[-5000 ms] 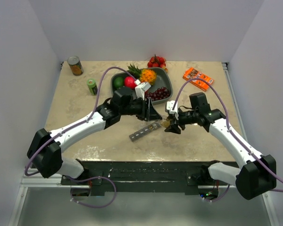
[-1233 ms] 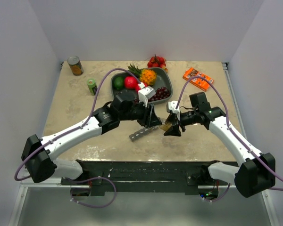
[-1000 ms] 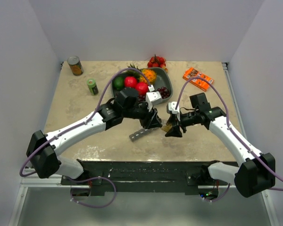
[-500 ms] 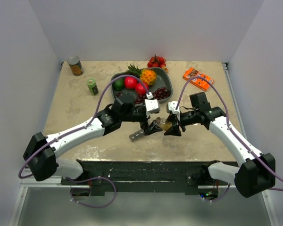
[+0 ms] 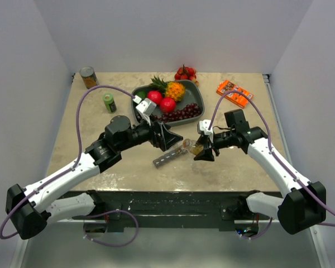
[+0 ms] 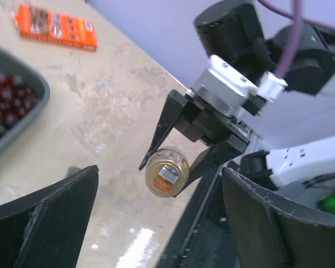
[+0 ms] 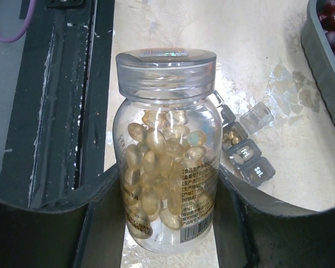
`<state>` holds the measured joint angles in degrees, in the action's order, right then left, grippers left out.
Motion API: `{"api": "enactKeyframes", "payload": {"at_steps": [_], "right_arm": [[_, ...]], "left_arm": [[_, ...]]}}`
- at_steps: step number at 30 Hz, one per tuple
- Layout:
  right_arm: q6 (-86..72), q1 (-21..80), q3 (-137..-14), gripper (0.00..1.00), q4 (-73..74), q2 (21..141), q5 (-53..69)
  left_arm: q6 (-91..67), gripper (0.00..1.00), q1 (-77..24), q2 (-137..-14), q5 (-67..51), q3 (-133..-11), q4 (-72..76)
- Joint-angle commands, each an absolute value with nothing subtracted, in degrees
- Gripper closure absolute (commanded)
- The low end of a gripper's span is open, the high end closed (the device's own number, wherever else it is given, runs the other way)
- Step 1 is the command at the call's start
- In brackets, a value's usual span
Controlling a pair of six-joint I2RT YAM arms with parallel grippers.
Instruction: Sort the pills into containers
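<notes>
Dark-grey containers (image 5: 169,157) lie just beside the right gripper (image 5: 201,152) clamping a pill bottle (image 7: 166,151).

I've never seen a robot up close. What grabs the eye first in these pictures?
A clear pill bottle full of golden capsules, gripped by the right claw in the middle of the overhead view. Just left of it lies the dark pill organizer strip, and behind them a grey tray piled with bright fruit.
</notes>
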<state>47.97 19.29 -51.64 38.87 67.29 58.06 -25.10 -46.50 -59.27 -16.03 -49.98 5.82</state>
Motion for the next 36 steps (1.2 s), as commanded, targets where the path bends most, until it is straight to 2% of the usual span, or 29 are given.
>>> {"api": "enactKeyframes", "payload": {"at_steps": [1,7,12,13,29,32,33,36], "right_arm": [[47.6,19.5,-53.5,1.00,36.8,66.2,60.2],[47.1,19.5,-53.3,1.00,36.3,66.1,59.9],[46.8,19.3,-53.3,1.00,36.1,66.3,59.6],[46.8,19.4,-53.3,1.00,36.1,66.2,59.7],[46.8,19.3,-53.3,1.00,36.1,66.2,59.8],[46.8,19.2,-53.3,1.00,36.2,66.2,59.8],[46.8,19.3,-53.3,1.00,36.1,66.2,59.8],[46.8,19.3,-53.3,1.00,36.1,66.1,59.9]], "left_arm": [[-47.1,0.05,-45.6,-62.2,-14.1,-51.2,2.7],[-53.6,0.03,-48.3,-68.5,-12.2,-57.7,-3.7],[-54.6,0.07,-50.5,-70.8,-10.8,-59.2,-3.2],[-54.6,0.13,-50.8,-71.3,-10.7,-59.9,-3.3],[-49.1,0.46,-52.6,-77.1,-8.6,-66.4,-14.2],[-46.9,0.61,-52.6,-77.6,-10.4,-66.8,-14.3],[-46.1,0.70,-52.6,-77.8,-11.9,-66.8,-14.1],[-39.7,0.80,-52.4,-77.8,-18.2,-65.8,-11.3]]}}
